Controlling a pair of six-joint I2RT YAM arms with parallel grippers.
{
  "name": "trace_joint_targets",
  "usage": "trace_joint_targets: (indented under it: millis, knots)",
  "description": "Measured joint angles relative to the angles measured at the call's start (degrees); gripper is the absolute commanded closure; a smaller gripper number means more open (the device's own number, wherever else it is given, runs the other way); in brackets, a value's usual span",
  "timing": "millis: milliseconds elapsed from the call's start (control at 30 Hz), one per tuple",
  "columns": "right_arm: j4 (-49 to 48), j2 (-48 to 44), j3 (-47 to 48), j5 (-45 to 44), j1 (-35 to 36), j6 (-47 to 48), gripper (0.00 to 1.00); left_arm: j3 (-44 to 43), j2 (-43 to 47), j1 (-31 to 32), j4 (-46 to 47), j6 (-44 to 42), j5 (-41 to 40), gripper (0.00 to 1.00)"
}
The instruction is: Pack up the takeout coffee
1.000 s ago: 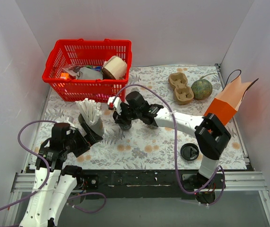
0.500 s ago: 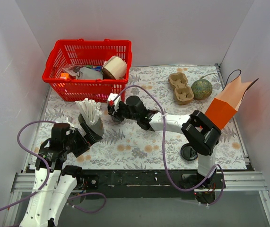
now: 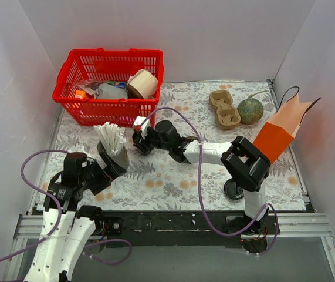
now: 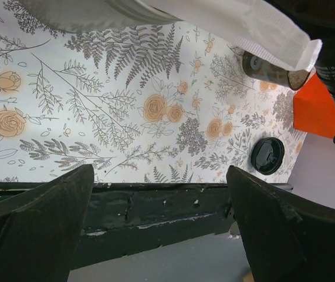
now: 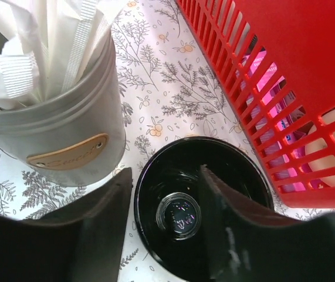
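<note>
Straddling the rim of the takeout coffee (image 5: 176,214): right gripper (image 5: 164,176), jaws parted and not clamped.
Item: small black cup, upright, mouth up, dark inside, on the floral cloth (image 5: 173,88); location between the grey cup (image 5: 56,135) of white sticks (image 5: 44,41) and the wall of the red basket (image 5: 284,70), just beside both and outside the basket. Right gripper: one finger inside the cup, the other outside its left rim, a gap showing between the fingers and the cup wall. Left gripper (image 4: 161,229): spread wide, nothing between its fingers, high over the cloth near the grey cup. Other stock: flat black lid (image 3: 234,189) at the near edge, well apart from the cup; orange paper bag (image 3: 281,129) at the right.
</note>
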State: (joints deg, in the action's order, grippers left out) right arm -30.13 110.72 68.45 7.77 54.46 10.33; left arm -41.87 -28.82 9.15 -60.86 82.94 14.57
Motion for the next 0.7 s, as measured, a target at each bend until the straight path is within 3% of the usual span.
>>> trace_joint_targets:
  millis: [200, 300, 333, 400, 700]
  knots:
    - [1.90, -2.64, -0.02, -1.53, 0.00, -0.61, 0.21, -1.38, 0.00, 0.00, -0.07, -0.02, -0.50, 0.02]
    - [4.70, -6.99, -0.04, -2.73, 0.00, -1.99, 0.18, -2.32, -0.20, 0.00, -0.13, -0.07, -0.59, 0.02]
    - [5.38, -8.90, -0.13, -3.41, 0.00, -2.89, 0.11, -2.80, -0.37, 0.00, -0.11, -0.07, -0.57, 0.02]
    - [7.23, -13.62, -1.07, -5.92, 0.02, -4.96, 0.06, -3.74, -0.79, 0.00, 0.02, -0.07, -0.17, 0.02]
    - [22.75, -38.84, -11.56, -26.03, -1.20, -19.74, 0.04, -5.20, -3.43, 0.00, 7.65, 1.16, 5.92, 0.02]
